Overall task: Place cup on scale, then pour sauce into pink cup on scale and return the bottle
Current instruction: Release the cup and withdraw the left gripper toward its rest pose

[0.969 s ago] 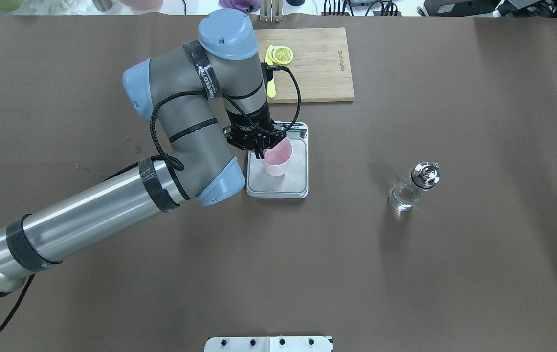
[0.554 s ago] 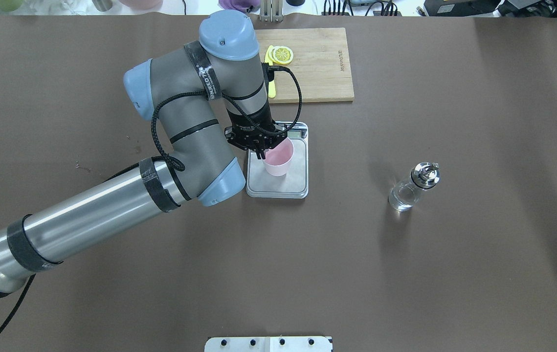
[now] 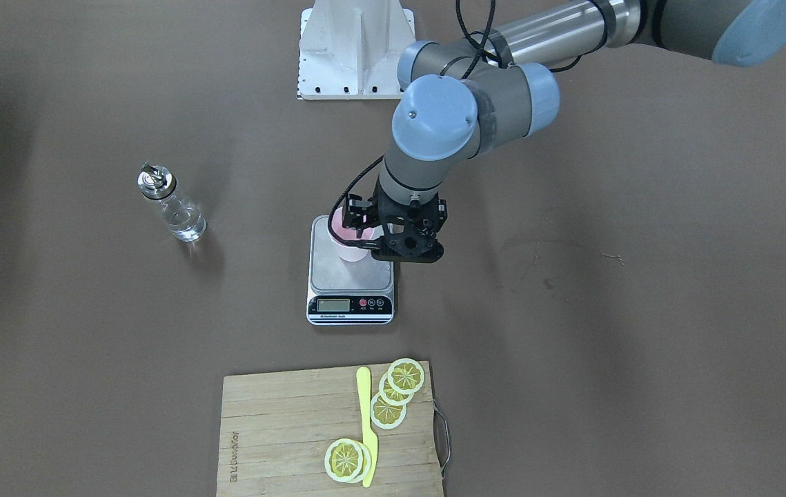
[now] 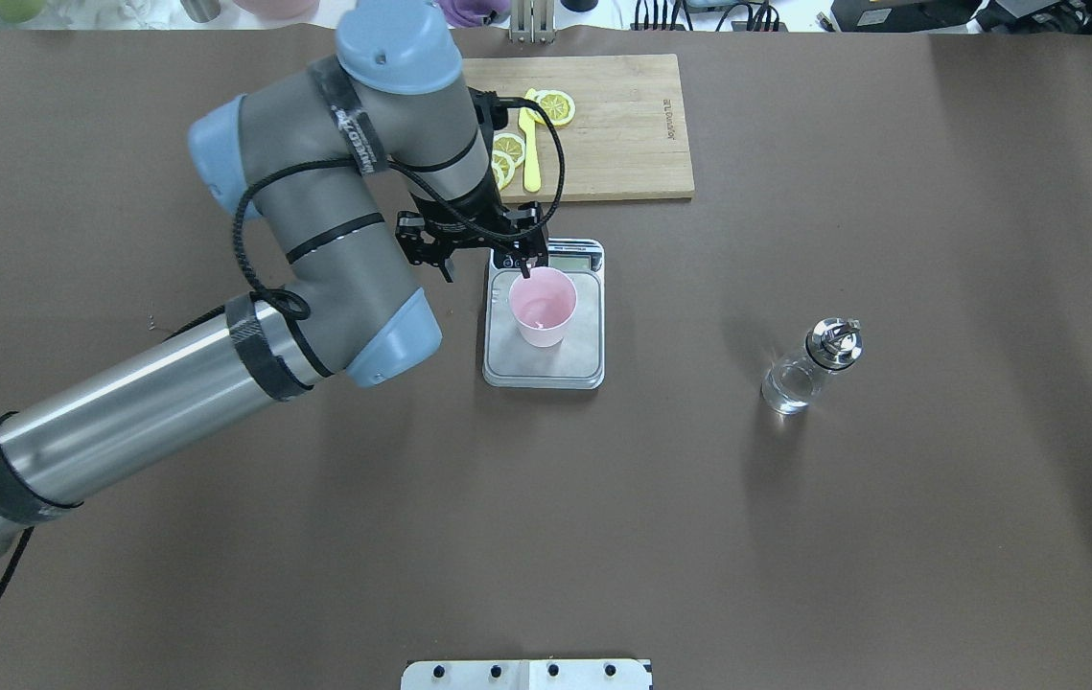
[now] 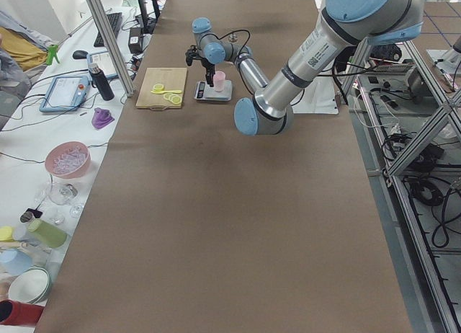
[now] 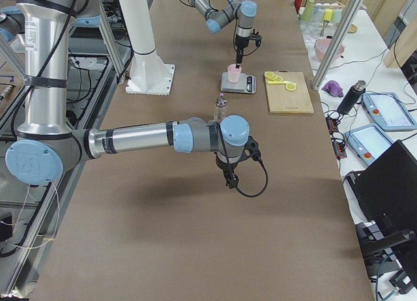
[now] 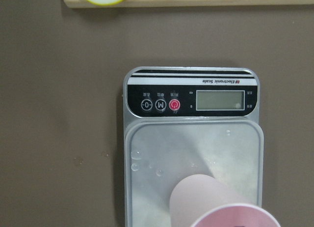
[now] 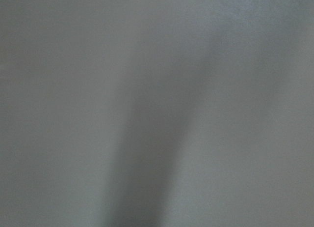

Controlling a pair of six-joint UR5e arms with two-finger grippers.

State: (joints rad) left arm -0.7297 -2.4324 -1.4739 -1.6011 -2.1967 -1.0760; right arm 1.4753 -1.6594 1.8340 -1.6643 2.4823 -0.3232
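The pale pink cup (image 4: 543, 307) stands upright on the scale's steel platform (image 4: 576, 359), also in the front view (image 3: 350, 247) and low in the left wrist view (image 7: 206, 200). The scale's display strip (image 7: 191, 97) faces the far side. My left gripper (image 4: 488, 269) is open and empty, beside the scale's far left corner, with one fingertip (image 4: 526, 271) close to the cup's rim. The clear glass bottle (image 4: 809, 369) with its metal spout stands alone to the right, holding clear liquid. My right gripper (image 6: 229, 177) shows only in the exterior right view; it is empty, but I cannot tell whether it is open.
A wooden cutting board (image 4: 622, 125) lies beyond the scale, with lemon slices (image 4: 553, 107) and a yellow knife (image 4: 532, 171) on it. The left arm's elbow (image 4: 392, 335) hangs left of the scale. The robot's base plate (image 4: 526, 675) is at the near edge.
My left gripper has opened and let go of the cup, then drawn back to the left and far side. The cup stays on the scale. The bottle has not moved.
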